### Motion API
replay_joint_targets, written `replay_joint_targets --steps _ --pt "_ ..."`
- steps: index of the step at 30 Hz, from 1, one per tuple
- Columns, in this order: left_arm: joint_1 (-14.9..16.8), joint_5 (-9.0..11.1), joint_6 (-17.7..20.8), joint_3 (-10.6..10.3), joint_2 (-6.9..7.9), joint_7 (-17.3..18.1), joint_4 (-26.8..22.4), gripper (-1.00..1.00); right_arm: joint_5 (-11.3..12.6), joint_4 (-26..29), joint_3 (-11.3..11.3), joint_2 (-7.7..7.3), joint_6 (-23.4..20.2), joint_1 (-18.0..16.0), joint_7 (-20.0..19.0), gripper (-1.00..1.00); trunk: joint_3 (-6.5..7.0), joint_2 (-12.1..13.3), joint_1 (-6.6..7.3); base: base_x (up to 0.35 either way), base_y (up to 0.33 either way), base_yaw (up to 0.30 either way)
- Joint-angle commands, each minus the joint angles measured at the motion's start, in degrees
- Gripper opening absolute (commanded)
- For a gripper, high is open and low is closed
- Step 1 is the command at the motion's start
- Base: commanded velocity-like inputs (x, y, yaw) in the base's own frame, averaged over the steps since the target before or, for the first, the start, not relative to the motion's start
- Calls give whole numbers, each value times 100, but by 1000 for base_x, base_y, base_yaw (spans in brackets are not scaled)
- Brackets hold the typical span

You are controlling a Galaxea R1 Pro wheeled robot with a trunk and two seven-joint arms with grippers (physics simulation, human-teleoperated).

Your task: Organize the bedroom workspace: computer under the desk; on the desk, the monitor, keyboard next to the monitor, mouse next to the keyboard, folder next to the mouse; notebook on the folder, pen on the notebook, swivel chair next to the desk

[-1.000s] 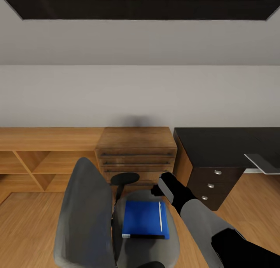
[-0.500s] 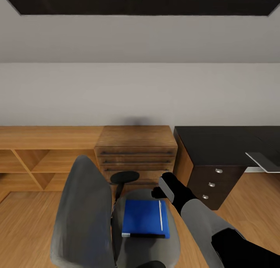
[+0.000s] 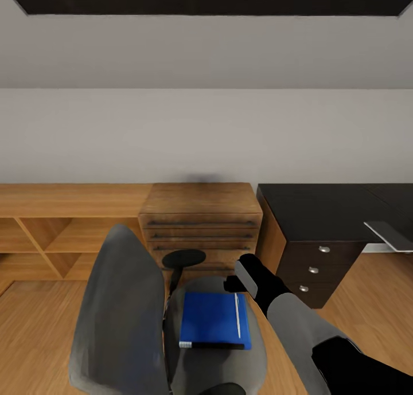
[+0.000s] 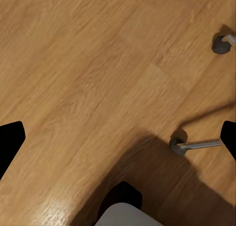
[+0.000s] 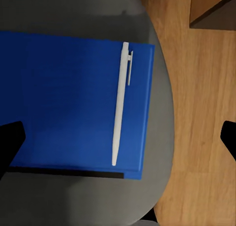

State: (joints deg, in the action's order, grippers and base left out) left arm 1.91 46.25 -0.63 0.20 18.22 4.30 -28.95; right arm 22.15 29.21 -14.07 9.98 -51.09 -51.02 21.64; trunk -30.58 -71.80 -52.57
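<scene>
camera tilted down slightly; right gripper [image 3: 245,278], jaws spread and empty, hovers above pen [image 5: 121,103] lying lengthwise on folder [image 5: 64,98].

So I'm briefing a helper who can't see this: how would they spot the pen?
Find the grey swivel chair in front of the wooden drawer chest. On its seat lies a blue folder; the pen is the thin white stick on the folder.
</scene>
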Motion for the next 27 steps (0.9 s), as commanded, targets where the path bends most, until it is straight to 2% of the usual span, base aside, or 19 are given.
replay_joint_targets --steps 1,10,20,27 --pt "3 52 -19 16 0 34 3 100 61 5 -30 -6 -9 -4 51 100 -24 -45 -23 0 0 0" --pt "3 62 -83 93 -2 43 127 100 58 5 -18 -12 16 -4 51 100 -186 -406 -220 0 0 0" --pt "3 60 -94 111 -10 44 170 100 52 16 232 -20 -37 -4 73 100 -365 -807 -440 0 0 0" --pt "3 68 -93 112 -11 44 178 100 32 205 268 -88 -66 -68 158 100 -491 -1088 -594 0 0 0"
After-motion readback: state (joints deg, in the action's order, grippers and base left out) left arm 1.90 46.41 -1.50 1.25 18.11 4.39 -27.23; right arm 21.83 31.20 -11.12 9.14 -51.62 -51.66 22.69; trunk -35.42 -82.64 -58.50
